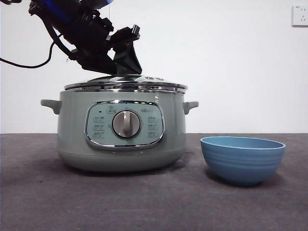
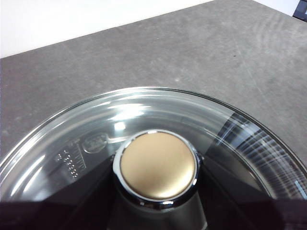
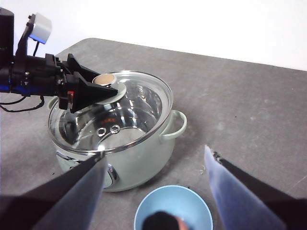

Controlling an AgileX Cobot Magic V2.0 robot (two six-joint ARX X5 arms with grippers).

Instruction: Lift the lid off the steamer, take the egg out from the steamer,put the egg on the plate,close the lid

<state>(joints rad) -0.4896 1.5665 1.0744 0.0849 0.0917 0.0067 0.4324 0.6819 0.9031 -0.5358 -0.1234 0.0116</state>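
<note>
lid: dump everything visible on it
The lid is a round, shallow-domed clear glass disc with a chrome rim and a central knob, its top looking tan-gold. It sits level on the sage-green steamer, closed. The left claw is at the knob, jaws either side of it; whether they clamp it is unclear.
</note>
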